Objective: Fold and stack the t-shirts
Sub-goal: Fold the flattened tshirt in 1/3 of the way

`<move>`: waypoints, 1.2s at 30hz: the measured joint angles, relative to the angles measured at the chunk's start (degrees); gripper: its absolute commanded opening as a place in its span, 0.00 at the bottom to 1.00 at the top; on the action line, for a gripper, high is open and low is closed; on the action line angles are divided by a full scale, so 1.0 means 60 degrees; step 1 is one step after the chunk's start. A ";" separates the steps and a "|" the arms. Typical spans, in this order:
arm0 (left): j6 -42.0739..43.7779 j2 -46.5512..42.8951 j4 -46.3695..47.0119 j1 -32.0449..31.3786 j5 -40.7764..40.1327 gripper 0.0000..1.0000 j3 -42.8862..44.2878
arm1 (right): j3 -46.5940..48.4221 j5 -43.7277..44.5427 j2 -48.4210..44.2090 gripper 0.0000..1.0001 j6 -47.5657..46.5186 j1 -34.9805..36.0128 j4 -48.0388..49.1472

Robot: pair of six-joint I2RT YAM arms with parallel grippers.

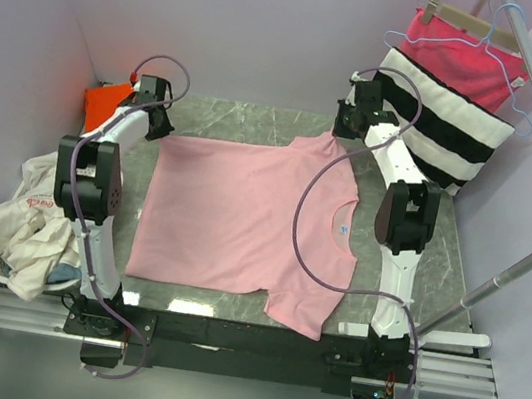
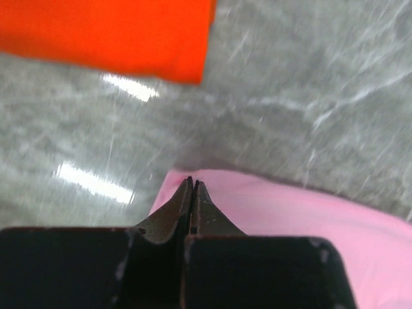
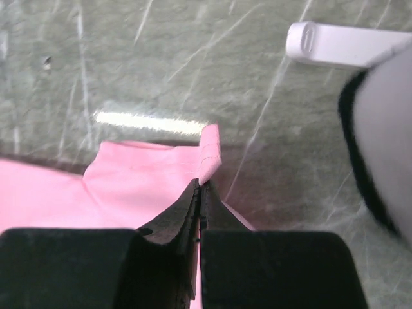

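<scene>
The soft pink t-shirt lies flat on the veined stone surface, with bare room past its far edge. The left end effector is pressed together over its far-left corner. The right end effector pinches its curled sleeve hem. The orange t-shirt lies beyond that corner.

The left arm and the right arm are stretched away from their bases, elbows raised, wrists tipped downward. The left gripper is seen shut, jaws pressed together; the right gripper is closed tight too.
</scene>
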 measured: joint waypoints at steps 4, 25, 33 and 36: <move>-0.0062 -0.0659 0.0018 -0.0131 0.0004 0.01 -0.0885 | -0.1421 -0.0219 -0.1045 0.00 0.0022 0.0004 0.0211; -0.0892 -0.3417 -0.0455 -0.0408 -0.1453 0.01 -0.4426 | -0.8317 0.0455 -0.5632 0.00 0.1144 0.0197 0.0692; -0.1330 -0.3920 -0.0699 -0.0412 -0.1504 0.01 -0.5439 | -1.0021 0.0965 -0.5909 0.05 0.2044 0.0510 0.0419; -0.1475 -0.3927 -0.0863 -0.0423 -0.1512 0.04 -0.5712 | -1.0094 0.1315 -0.5909 0.34 0.2364 0.0729 0.0233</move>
